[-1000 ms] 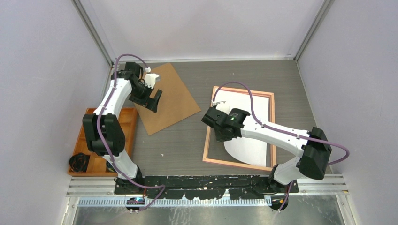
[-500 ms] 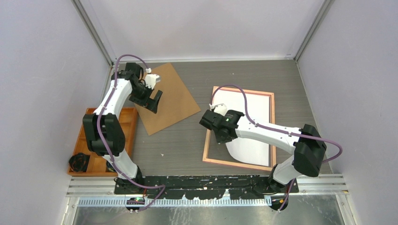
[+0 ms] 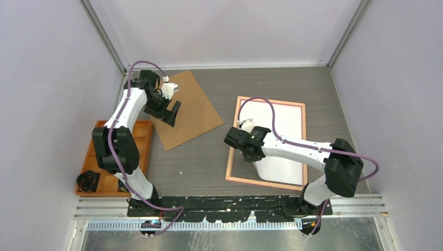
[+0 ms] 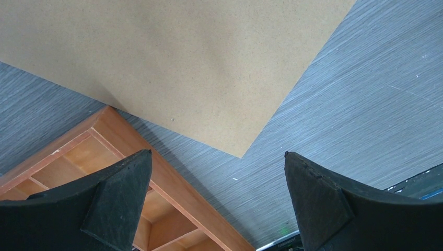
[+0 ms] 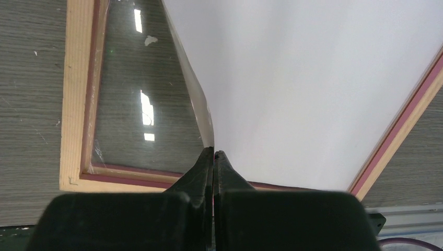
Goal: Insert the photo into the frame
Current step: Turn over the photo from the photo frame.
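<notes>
The top view looks steeply down from behind the arm bases over the whole surface (image 3: 209,157). Each wrist view looks down from close. With the top view, the right one shares the frame (image 3: 228,168), the left the fibreboard sheet (image 3: 190,112).

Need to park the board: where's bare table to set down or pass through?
Bare table lies between the backing board and the frame, widening toward the near edge; a strip runs behind the frame. Crowded: by the orange tray, and inside the frame, where right jaws pinch the photo.

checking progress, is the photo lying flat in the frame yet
Not flat: right gripper pinches one curled-up edge of the photo over the frame.
</notes>
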